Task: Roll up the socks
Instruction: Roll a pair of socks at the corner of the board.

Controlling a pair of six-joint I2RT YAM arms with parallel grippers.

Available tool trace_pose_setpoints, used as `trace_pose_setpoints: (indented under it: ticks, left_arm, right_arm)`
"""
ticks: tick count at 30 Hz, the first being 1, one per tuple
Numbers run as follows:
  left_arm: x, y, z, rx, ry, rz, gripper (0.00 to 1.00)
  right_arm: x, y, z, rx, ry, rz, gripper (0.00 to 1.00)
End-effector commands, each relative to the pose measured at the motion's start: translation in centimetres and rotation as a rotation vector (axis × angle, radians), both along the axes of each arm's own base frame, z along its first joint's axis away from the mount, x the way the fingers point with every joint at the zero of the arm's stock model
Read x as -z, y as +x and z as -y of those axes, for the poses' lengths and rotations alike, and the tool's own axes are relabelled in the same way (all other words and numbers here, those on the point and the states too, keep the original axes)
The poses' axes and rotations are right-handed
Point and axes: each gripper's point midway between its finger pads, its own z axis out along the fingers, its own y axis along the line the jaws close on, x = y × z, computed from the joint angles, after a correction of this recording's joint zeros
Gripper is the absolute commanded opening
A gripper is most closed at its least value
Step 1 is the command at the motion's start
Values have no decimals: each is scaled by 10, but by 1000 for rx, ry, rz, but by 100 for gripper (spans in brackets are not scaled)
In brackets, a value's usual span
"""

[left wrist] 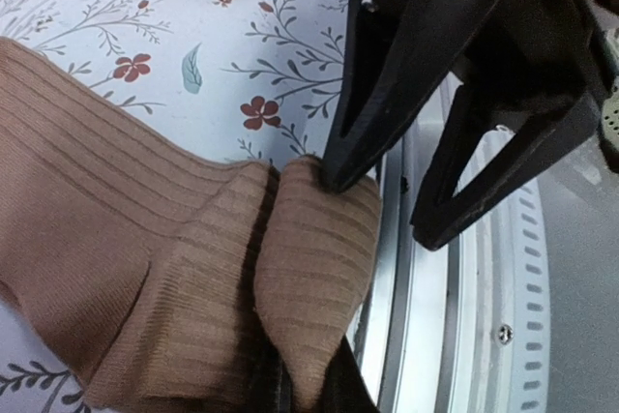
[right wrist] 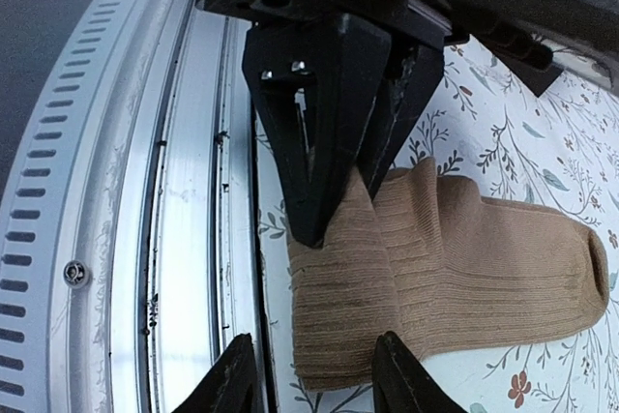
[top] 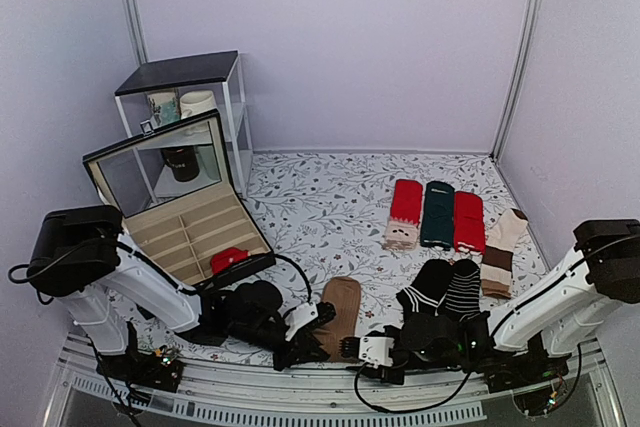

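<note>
Now our left gripper [right wrist: 338, 205] pinches the brown socks [right wrist: 484, 249] at the rail [right wrist: 184, 239]; right gripper [right wrist: 314, 379] gapes astride, toes pointing away.

Left arm [top: 150, 287] and right arm [top: 555, 297] have white links, black joint housings and black cables; tapered black fingers [left wrist: 406, 74] of the right gripper [left wrist: 379, 210] carry screws.

1. A floral cloth [top: 330, 182] covers the table.
2. A white shelf [top: 182, 70] with a black top stands at 10 o'clock. It holds a patterned mug [top: 163, 107] and a cream mug [top: 198, 102] above, and a dark cup [top: 182, 163] below.
3. An open box [top: 185, 232] with a mirror lid [top: 160, 172] sits at 9 o'clock. A red roll [top: 229, 259] lies in its near-right corner.
4. At 2 o'clock three flat socks lie side by side: left red sock [top: 405, 207], green sock [top: 438, 212], right red sock [top: 468, 219].
5. Brown-and-cream socks [top: 503, 245] lie at 3 o'clock.
6. Striped black socks [top: 447, 287] lie at 5 o'clock.
7. A metal rail [top: 300, 402] runs along 6 o'clock.
</note>
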Motion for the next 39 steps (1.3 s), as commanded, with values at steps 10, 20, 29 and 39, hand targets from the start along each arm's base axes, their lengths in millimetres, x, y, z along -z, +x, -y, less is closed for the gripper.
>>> trace_pose_setpoints:
  ticks: [10, 20, 29, 39]
  left_arm:
    - [65, -22, -57, 6, 272, -123, 0]
    - [26, 1, -45, -44, 129, 47, 17]
    - [-73, 15, -30, -8, -144, 531, 41]
    - [-43, 7, -24, 96, -66, 585, 53]
  right_arm:
    - [35, 3, -8, 16, -113, 2, 39]
    - [56, -2, 11, 95, -169, -203, 1]
    - [61, -14, 20, 128, -180, -628, 2]
    - [71, -9, 27, 213, -265, -895, 3]
